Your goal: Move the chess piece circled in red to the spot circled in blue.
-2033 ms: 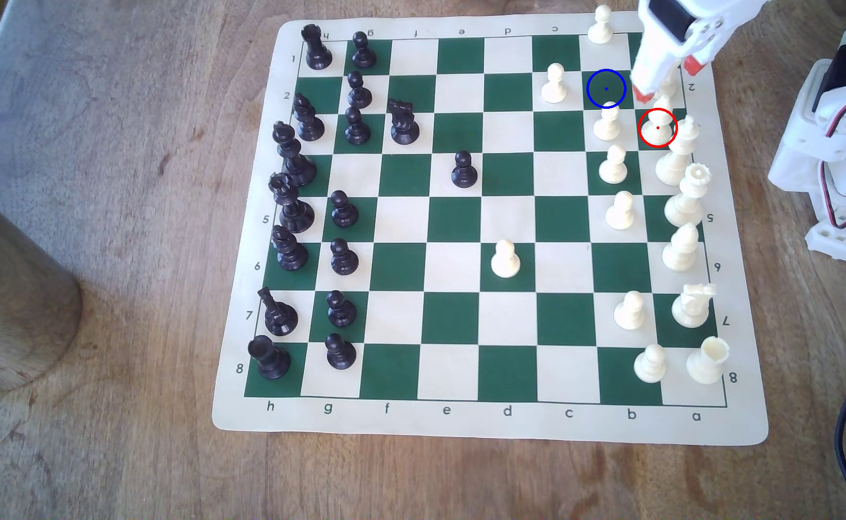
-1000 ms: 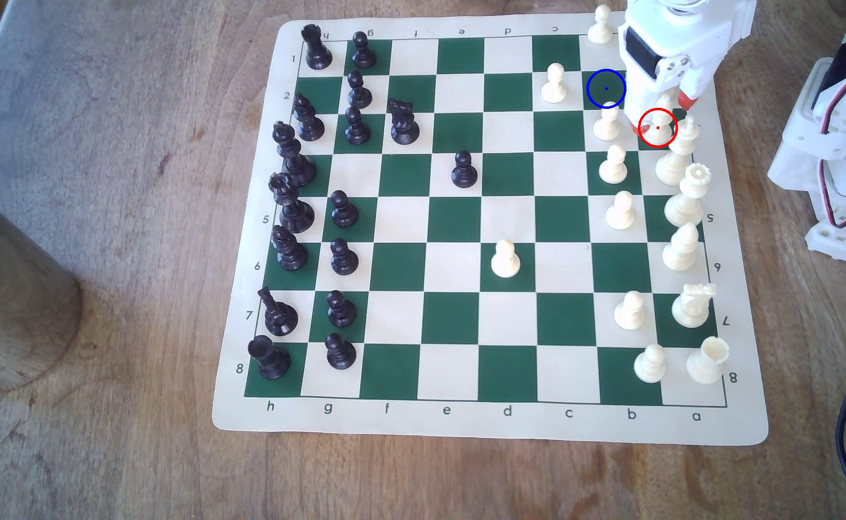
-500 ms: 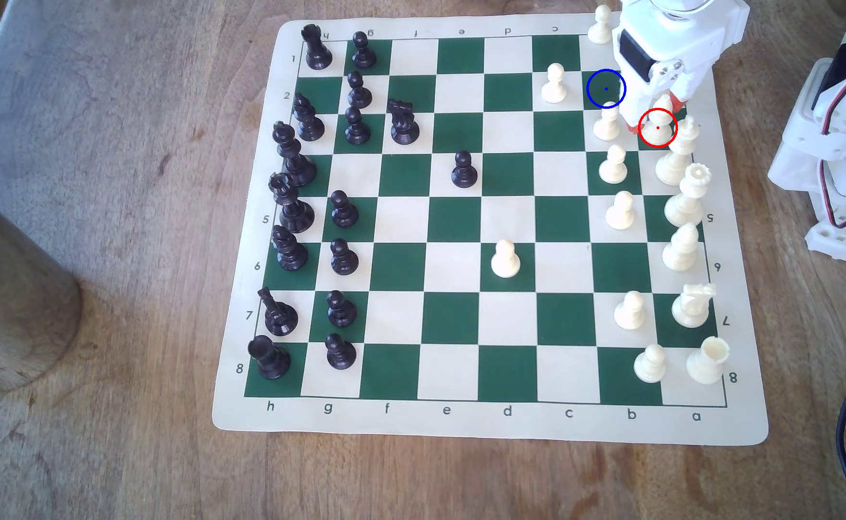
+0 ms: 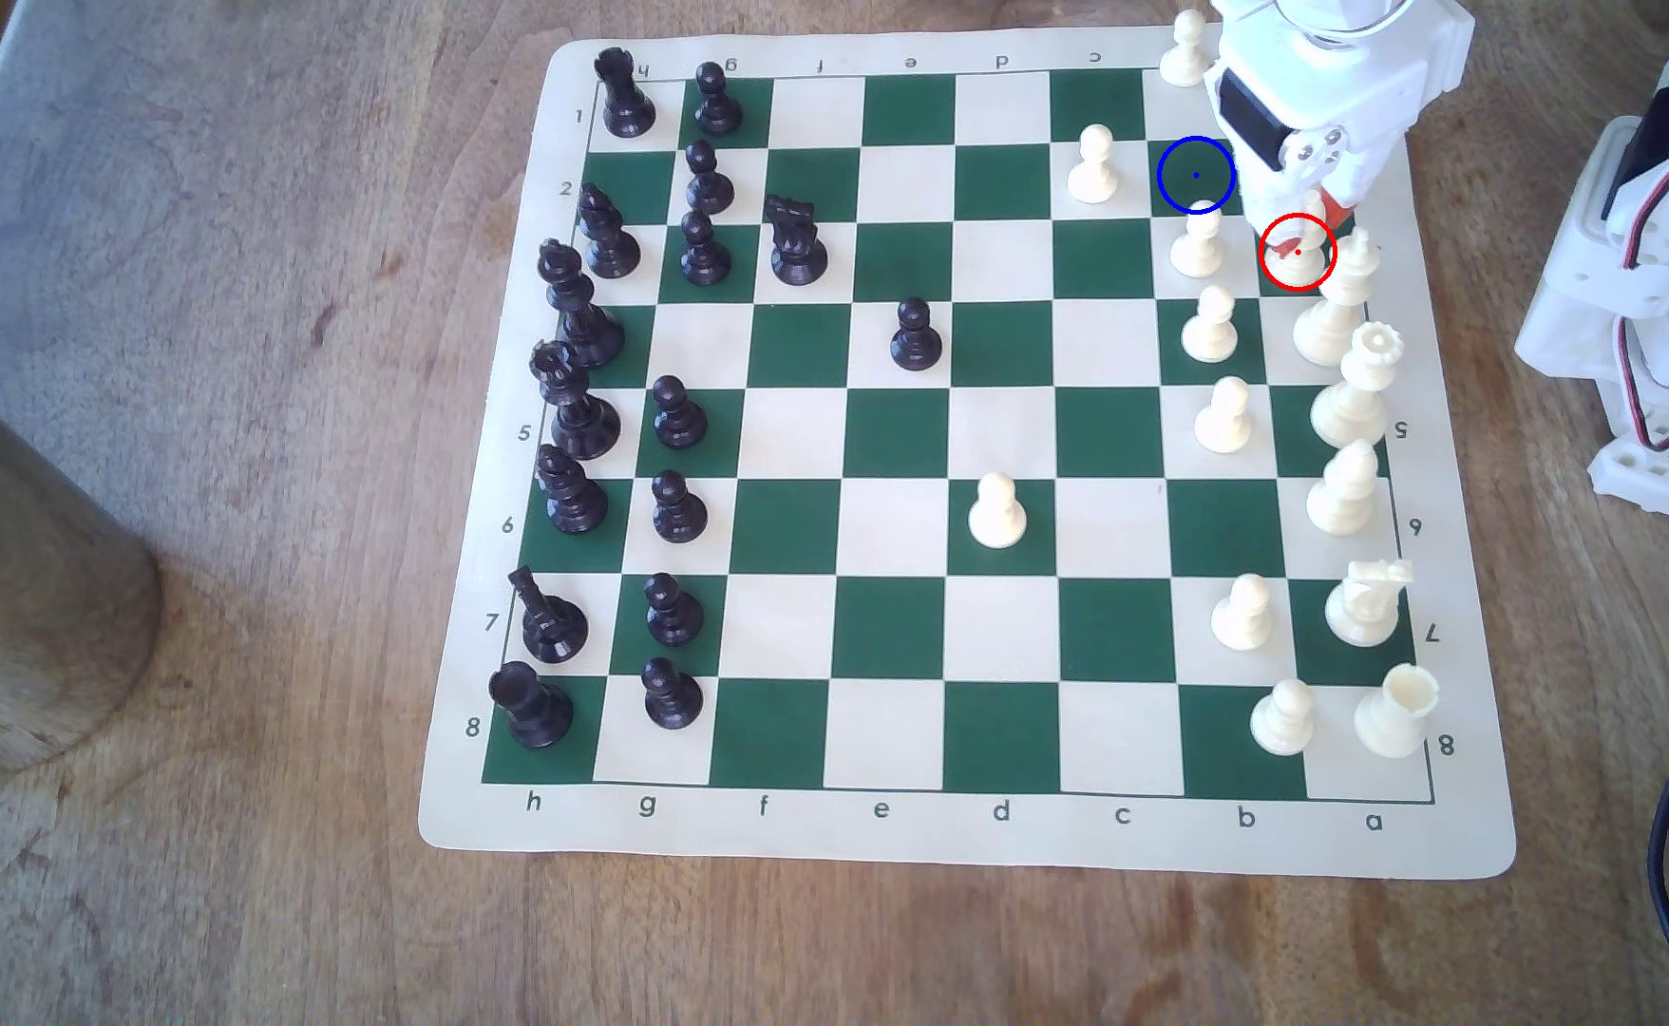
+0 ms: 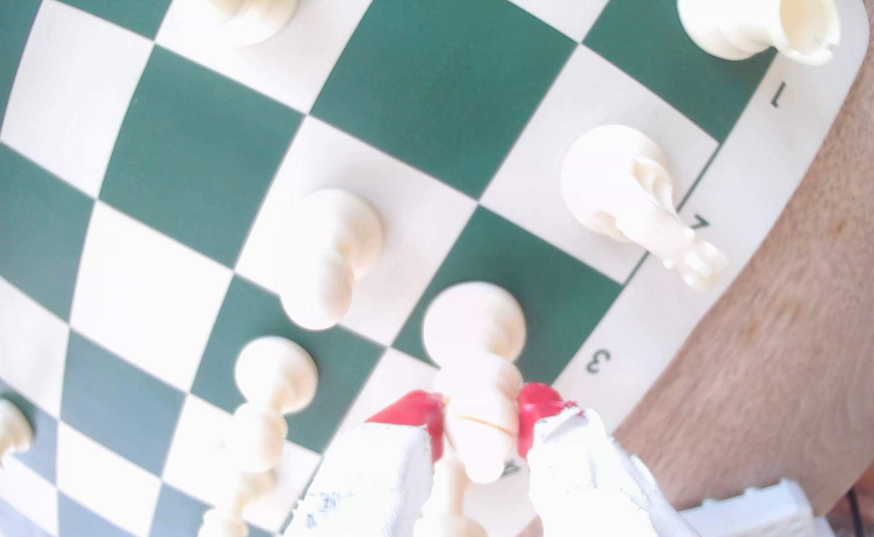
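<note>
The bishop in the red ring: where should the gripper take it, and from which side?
Grip the bishop on its slim upper body just under the head, coming straight down from above; it stands upright with a king close beside. The gripper already has its red fingertips there.

Black pawn (image 4: 915, 335) stands alone mid-board (image 4: 909, 839).

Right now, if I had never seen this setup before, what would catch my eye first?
Probably the white robot arm at the board's far corner on the exterior view's right, its red-tipped pincer closed around a cream bishop inside a red ring. Next, the blue ring on a bare green square just beside it. Then the dark pieces lined up along the exterior view's left edge of the board.
</note>
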{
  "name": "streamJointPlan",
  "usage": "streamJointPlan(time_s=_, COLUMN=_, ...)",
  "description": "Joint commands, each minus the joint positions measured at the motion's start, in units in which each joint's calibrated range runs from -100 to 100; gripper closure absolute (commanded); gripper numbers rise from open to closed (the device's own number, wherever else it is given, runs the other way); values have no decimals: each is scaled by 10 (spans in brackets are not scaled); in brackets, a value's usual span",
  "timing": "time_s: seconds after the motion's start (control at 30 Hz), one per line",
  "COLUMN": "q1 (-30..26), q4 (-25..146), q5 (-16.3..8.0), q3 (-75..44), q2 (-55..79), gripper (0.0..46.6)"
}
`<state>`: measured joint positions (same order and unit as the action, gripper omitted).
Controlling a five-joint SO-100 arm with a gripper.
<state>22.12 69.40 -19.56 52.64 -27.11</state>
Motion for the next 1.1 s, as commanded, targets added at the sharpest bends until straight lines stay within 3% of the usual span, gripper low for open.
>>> streamJointPlan(time_s=0.0, q1=-5, q4=-7, q5=0, q3=-2, q2=-12, gripper=465)
streamJointPlan(time_s=0.23, q1=27, q4=28, q5=19, q3=-47, q2=-59, gripper=465)
streamJointPlan(time_s=0.63, q1=49, q4=215, q5=38, q3=-251, q2=-91, gripper=465)
streamJointPlan(time_s=0.83, q1=68, q4=172, q5=57, q3=-317, q2=-16, gripper=465)
streamJointPlan(time_s=1.07, q1=67, q4=113, q5=64, q3=-292, q2=41, gripper=465)
